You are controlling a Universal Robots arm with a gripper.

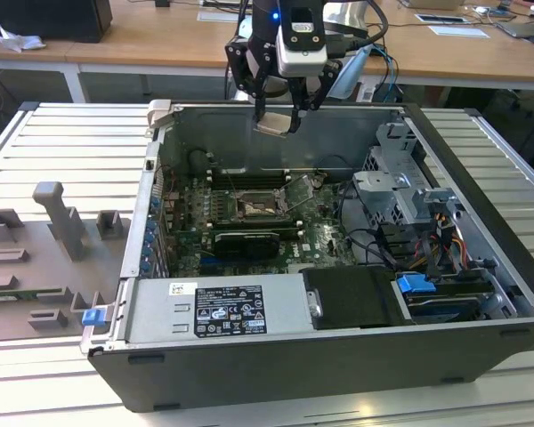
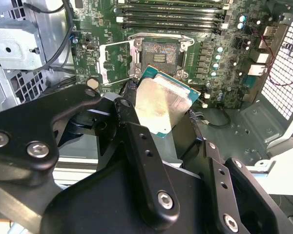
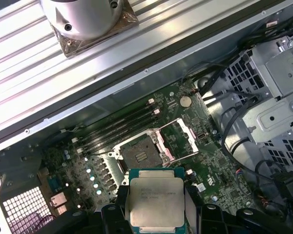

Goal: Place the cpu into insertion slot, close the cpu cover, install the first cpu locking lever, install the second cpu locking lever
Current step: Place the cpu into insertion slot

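Gripper pinches the cpu by opposite edges, leaving its metal face clear, and holds it well above the bare insertion slot below, whose cpu cover stands swung open so the chip can seat.

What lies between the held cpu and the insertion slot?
Nothing: in both wrist views only air separates the cpu, held in the gripper, from the open insertion slot; the cpu cover stands swung open beside the slot.
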